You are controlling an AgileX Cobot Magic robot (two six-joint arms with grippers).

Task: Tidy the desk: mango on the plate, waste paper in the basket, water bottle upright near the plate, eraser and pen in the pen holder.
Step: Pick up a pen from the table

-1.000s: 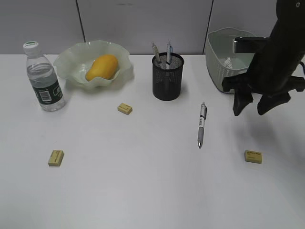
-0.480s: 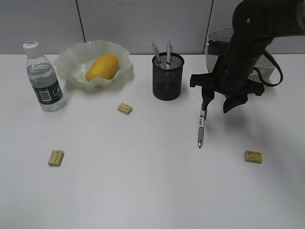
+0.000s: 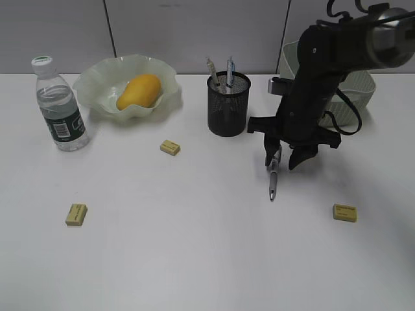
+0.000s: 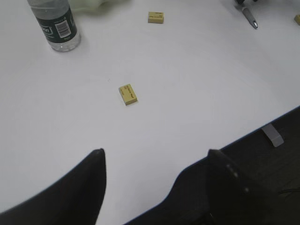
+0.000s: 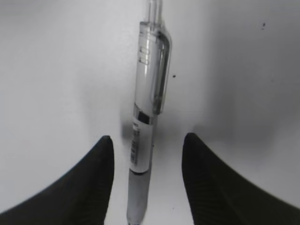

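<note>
A silver pen (image 3: 273,183) lies on the white desk (image 3: 194,259). My right gripper (image 3: 281,162) is open and low over the pen's upper end, one finger on each side; the right wrist view shows the pen (image 5: 149,112) between the open fingers of that gripper (image 5: 146,137). My left gripper (image 4: 155,151) is open and empty above the desk's front edge. The mango (image 3: 139,91) lies in the wavy green plate (image 3: 91,81). The water bottle (image 3: 59,107) stands upright left of the plate. Three yellow erasers (image 3: 170,148) (image 3: 76,214) (image 3: 344,212) lie on the desk. The black pen holder (image 3: 228,107) holds two pens. The waste paper is hidden.
The sage basket (image 3: 355,91) stands at the back right, partly behind my right arm. The left wrist view shows an eraser (image 4: 128,94), the bottle (image 4: 56,23) and the desk's front edge (image 4: 253,133).
My right gripper has moved left from in front of the basket and come down over the pen. The objects have not moved.
</note>
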